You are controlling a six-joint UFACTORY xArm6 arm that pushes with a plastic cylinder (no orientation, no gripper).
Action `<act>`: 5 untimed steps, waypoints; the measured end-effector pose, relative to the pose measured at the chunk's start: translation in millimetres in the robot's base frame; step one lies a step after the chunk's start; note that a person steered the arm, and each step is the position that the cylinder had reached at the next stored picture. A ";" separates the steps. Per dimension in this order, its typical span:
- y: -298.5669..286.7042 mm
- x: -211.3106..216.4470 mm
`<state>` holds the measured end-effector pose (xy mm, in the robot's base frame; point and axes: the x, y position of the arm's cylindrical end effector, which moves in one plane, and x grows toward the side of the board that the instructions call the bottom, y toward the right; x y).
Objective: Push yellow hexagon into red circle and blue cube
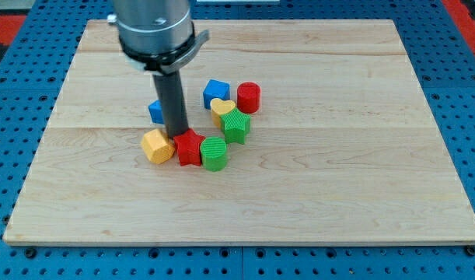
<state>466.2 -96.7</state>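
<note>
The yellow hexagon [157, 145] lies left of centre on the wooden board [338, 179]. My tip [176, 134] stands just above and to the right of it, between it and the red star [190, 147]. The red circle [249, 97] and the blue cube [217, 92] sit side by side further toward the view's top right. A yellow heart [222, 110] lies just below the blue cube.
A green star [236, 125] and a green circle [214, 153] sit right of the red star. A second blue block [155, 111] is partly hidden behind the rod. The board rests on a blue pegboard [19, 93].
</note>
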 end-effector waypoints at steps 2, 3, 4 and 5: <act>32.9 12.8; 39.0 30.8; -4.4 66.8; 2.4 74.7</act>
<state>540.9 -94.3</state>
